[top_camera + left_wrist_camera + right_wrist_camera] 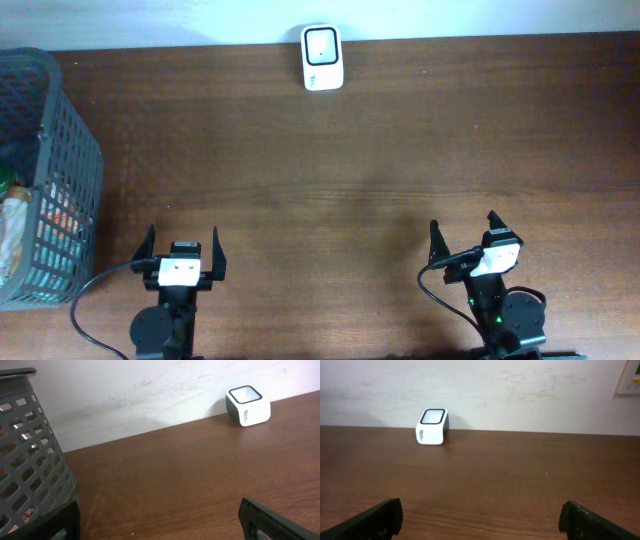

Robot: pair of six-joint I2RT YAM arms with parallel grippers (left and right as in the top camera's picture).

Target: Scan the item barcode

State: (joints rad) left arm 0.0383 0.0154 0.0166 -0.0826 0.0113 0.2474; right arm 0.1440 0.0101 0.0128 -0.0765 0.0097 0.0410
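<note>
My left gripper [182, 238] and right gripper [463, 224] both gape wide, holding nothing. White boxy plastic barcode scanner [322, 58] sits by the far wall. Grey slotted plastic basket [70, 160] stands to my left.

I seem to be working at a robot test bench dressed up like a shop checkout. A plain brown wooden table [350, 150] stands against a scuffed white wall [520, 390]. At the table's far edge sits a small white barcode scanner [322, 58], the counter kind. At the left edge stands a grey plastic shopping basket [60, 130] with packets [15, 225] inside. The left arm [165, 325] and the right arm [500, 312] stand at the near edge. A pale wall panel [632, 377] shows high on the wall.
</note>
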